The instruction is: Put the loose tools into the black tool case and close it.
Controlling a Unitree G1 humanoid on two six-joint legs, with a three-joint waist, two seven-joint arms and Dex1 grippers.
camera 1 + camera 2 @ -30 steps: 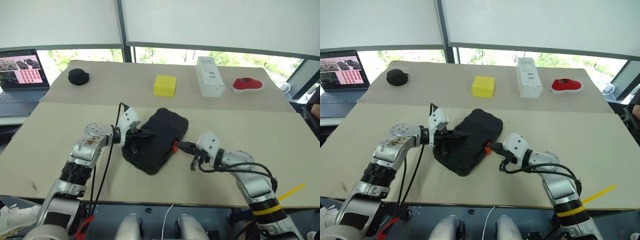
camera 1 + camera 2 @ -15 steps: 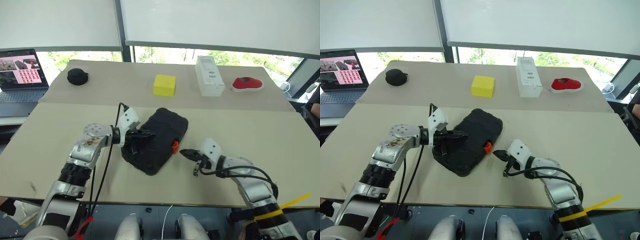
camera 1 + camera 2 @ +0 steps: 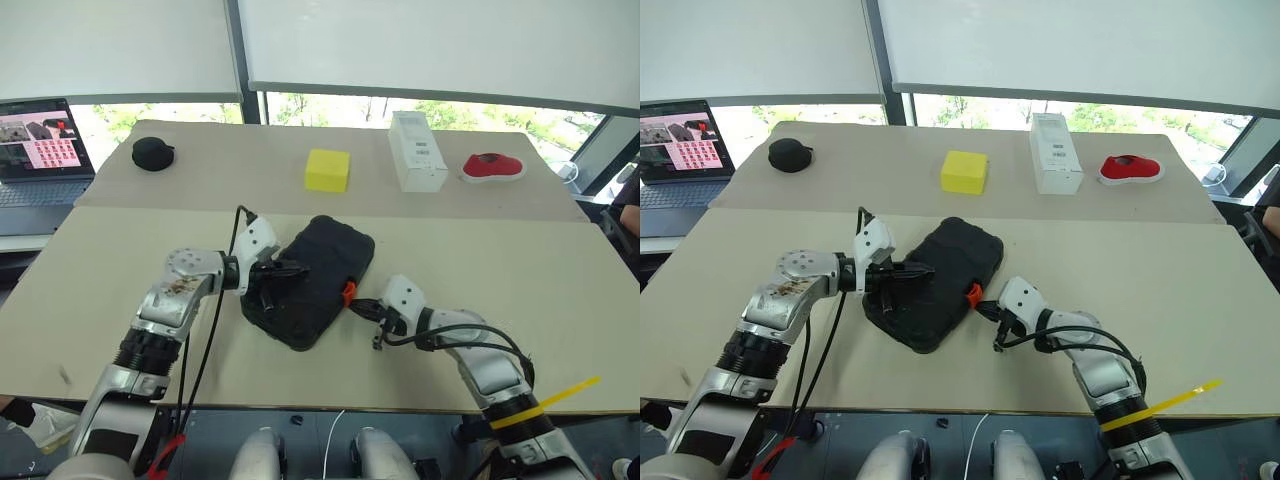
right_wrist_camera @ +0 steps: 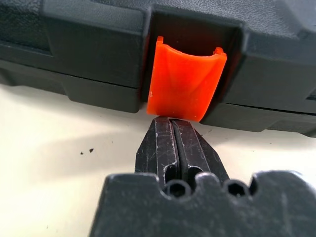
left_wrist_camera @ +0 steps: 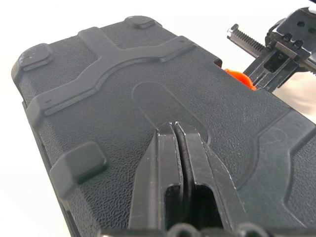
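Note:
The black tool case (image 3: 318,275) lies closed on the table, textured shell up. My left gripper (image 5: 175,126) is shut, its fingertips pressing on the middle of the lid; it reaches in from the case's left side (image 3: 298,268). On the case's right edge is the orange latch (image 4: 185,81), which hangs down over the seam. My right gripper (image 4: 172,121) is shut and low on the table, with its tips right at the latch's lower edge (image 3: 356,304). The loose tools are out of view.
At the back of the table stand a yellow block (image 3: 328,170), a white box (image 3: 418,152), a red object (image 3: 493,167) and a small round black pouch (image 3: 152,153). A laptop (image 3: 40,150) sits at the far left. The table's front edge is near my arms.
My right gripper sank towards the tabletop, drew slightly away from the latch, then came back with its tips under it. The left gripper and the case stayed put.

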